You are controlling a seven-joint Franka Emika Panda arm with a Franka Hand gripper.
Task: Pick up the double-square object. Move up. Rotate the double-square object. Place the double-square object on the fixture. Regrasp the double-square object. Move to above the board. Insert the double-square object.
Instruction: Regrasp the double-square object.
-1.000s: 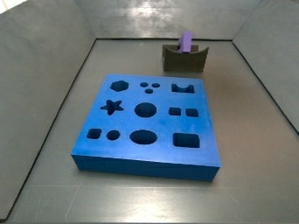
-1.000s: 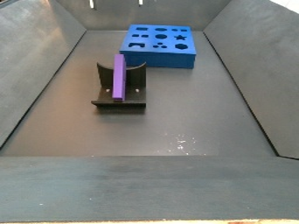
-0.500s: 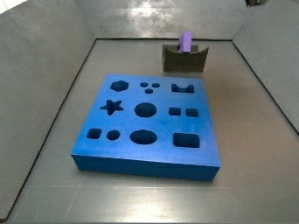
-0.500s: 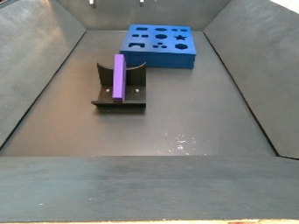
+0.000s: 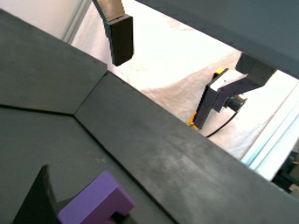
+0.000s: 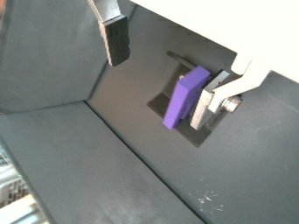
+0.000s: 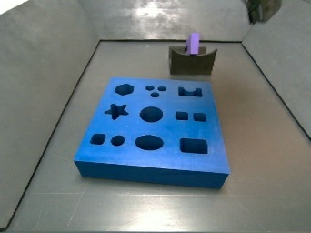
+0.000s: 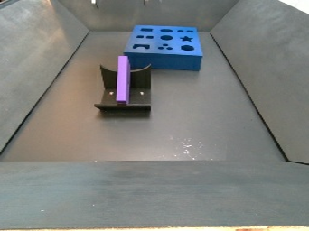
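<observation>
Spreading wide apart, the two silver fingers of the end effector (image 6: 176, 61) hold nothing: in both wrist views one finger (image 6: 114, 35) with its dark pad and the opposite finger (image 6: 225, 87) stand clear of every piece, with only open space between them. In a wrist view the end effector (image 5: 176, 66) hangs high above the dark floor (image 5: 140, 140), and in a side view only a small dark part of it (image 7: 259, 9) shows at the upper right corner of the frame; in a side view with the board at the top it is out of frame. The double-square object (image 8: 122, 78), a light-purple elongated block, rests on the fixture (image 8: 125, 90) at centre left of that side view, standing upright. In a side view from the opposite end, the double-square object (image 7: 195, 44) rises above the fixture (image 7: 192, 62) at the upper centre of the frame. In a wrist view the double-square object (image 6: 184, 96) stands on the fixture (image 6: 198, 118) below the open fingers, not touched by them; another wrist view shows only one end of the block (image 5: 96, 199) at the lower left. The board (image 7: 152, 127), blue with dark shaped cut-outs, lies flat on the floor, well apart from the fixture; it also shows at the upper centre (image 8: 169, 45). No brand, label or legible writing can be made out.
</observation>
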